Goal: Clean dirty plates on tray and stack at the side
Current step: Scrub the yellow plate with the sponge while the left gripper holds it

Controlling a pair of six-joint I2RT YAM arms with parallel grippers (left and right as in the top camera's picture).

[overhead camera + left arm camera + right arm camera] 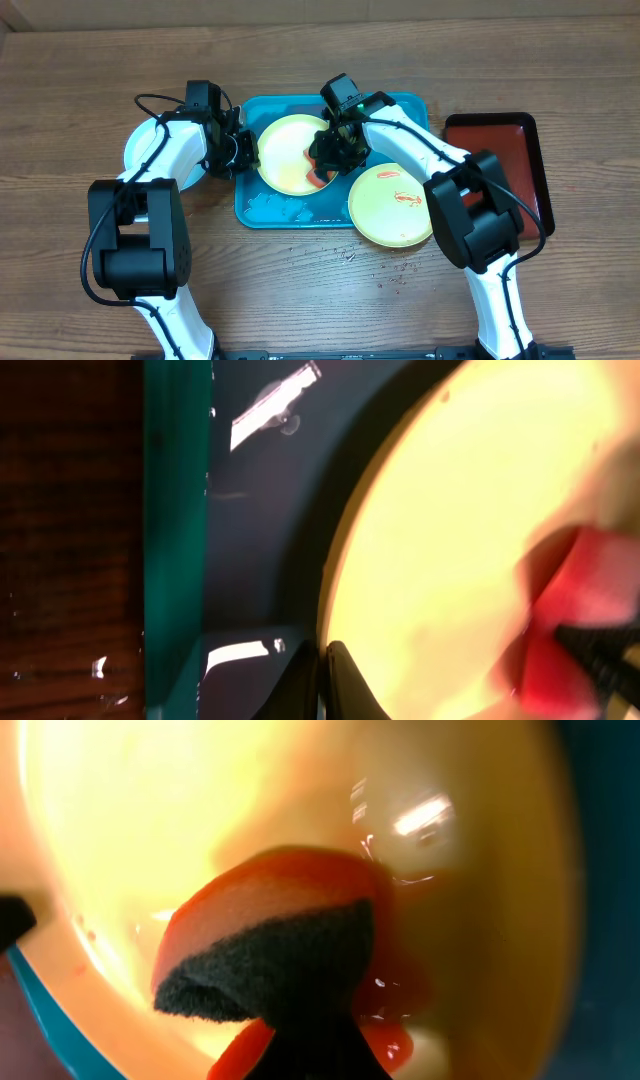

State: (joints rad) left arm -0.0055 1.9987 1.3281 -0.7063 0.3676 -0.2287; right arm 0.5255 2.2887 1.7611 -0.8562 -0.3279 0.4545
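A pale yellow-green plate (283, 150) lies on the turquoise tray (252, 212). My left gripper (240, 152) is shut on this plate's left rim; the left wrist view shows its jaws (325, 682) pinching the plate's edge (450, 530). My right gripper (335, 155) is shut on a red sponge with a black scouring pad (265, 955), pressed on the plate (150, 800) in a red sauce smear. A second yellow-green plate (392, 205) with red smears overlaps the tray's front right corner. A pale blue-white plate (140, 148) lies on the table left of the tray, partly under my left arm.
A dark red, black-rimmed tray (500, 140) sits on the table to the right. Clear water (275, 208) lies on the turquoise tray's front part. Small red specks (400, 270) dot the wooden table in front.
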